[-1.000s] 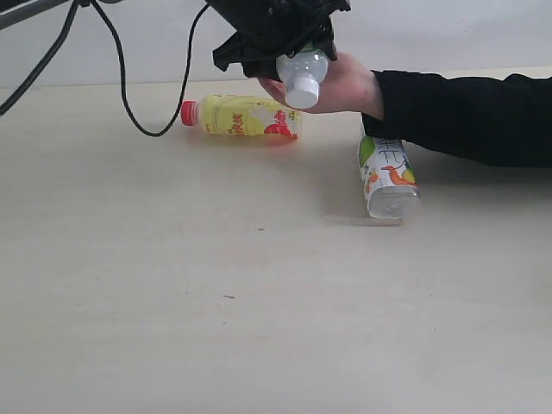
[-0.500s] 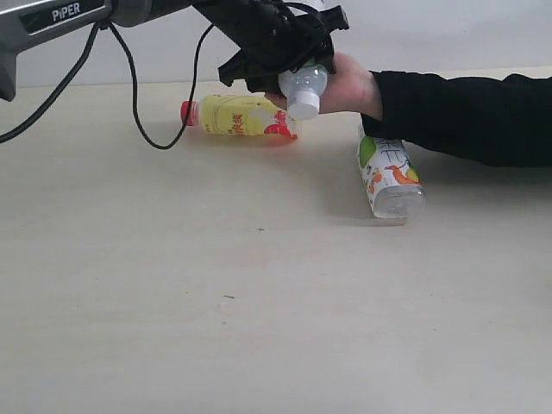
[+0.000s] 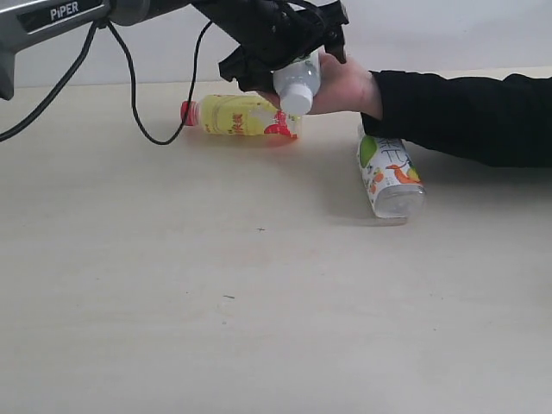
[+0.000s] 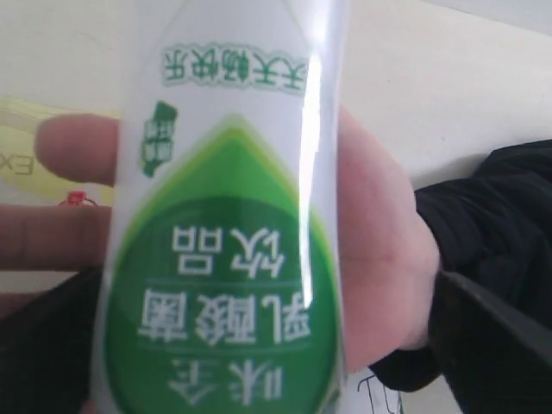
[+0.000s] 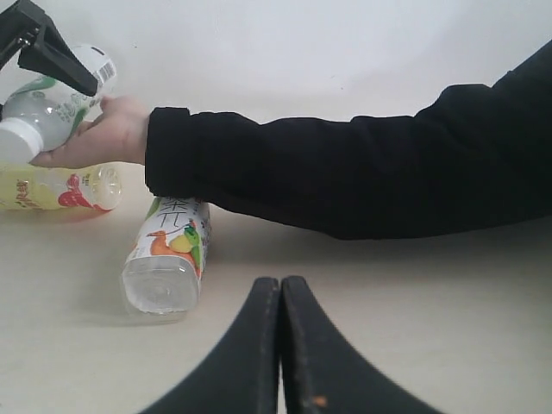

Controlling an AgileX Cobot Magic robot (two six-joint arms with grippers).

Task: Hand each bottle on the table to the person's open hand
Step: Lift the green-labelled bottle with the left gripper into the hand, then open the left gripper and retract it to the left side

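A white-capped bottle with a green-white label lies in the person's open hand, its cap towards the front. My left gripper straddles it with the jaws spread. One finger stands apart from the bottle's side, and palm shows in the gap. A yellow bottle with a red cap lies on the table just left of the hand. A second green-white bottle lies under the black sleeve. My right gripper is shut and empty. No clear, red-capped bottle is in view.
The person's black-sleeved forearm stretches in from the right, above the table's far edge. A black cable hangs from my left arm and loops down near the yellow bottle's cap. A pale wall stands behind the table.
The left gripper has come down slightly towards the hand. The bottle has tipped, so its cap is now a little higher and further left. The jaws look wider apart.
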